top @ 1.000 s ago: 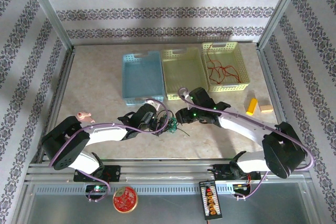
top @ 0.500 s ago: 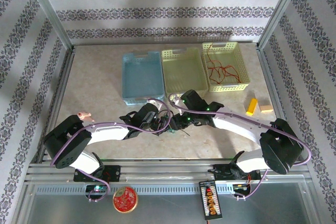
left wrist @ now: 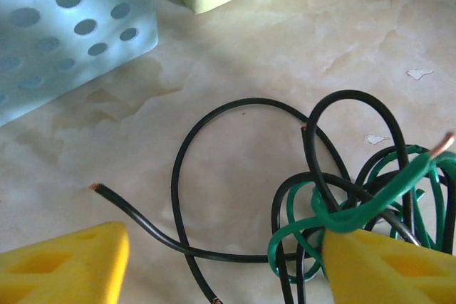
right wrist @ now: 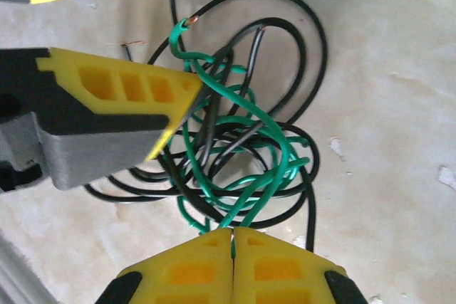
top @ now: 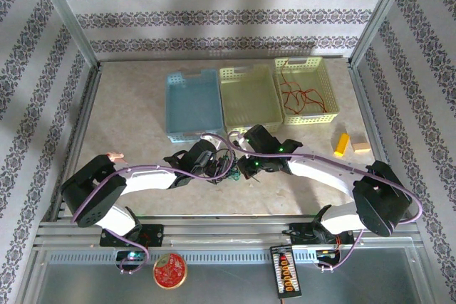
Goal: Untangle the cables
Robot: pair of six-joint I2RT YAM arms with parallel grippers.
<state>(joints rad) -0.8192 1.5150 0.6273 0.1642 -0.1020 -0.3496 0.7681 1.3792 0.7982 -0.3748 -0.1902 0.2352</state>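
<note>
The right hand (right wrist: 233, 238), at the lower edge of the right-wrist view, has its yellow fingertips pressed together with no gap, apparently pinching a loop of the thin green insulated wire (right wrist: 281, 149) where it runs into their seam. The left hand (left wrist: 226, 240), in the left-wrist view, has its jaws apart. One yellow finger (left wrist: 64, 265) sits at lower left over bare bench, the other at lower right against the green wire, which drapes over its tip; nothing is clamped. Between the hands lies the knot: the green wire wound through several loops of thin black insulated wire (left wrist: 242, 100), copper showing at the cut ends. It rests on the mottled beige bench (left wrist: 356, 26) at the centre of the top view, just below the perforated light-blue plastic basket (top: 192, 105) and the perforated pale-yellow plastic basket (top: 248, 97). Curly thin red wires (top: 299, 94) lie in a second pale-yellow basket (top: 329, 90) at upper right, well apart from the knot. The step in hand, as judged, is separating green from black. The next move likely calls for the left hand to close on a black loop and anchor it while the right draws the green strand slowly away.
</note>
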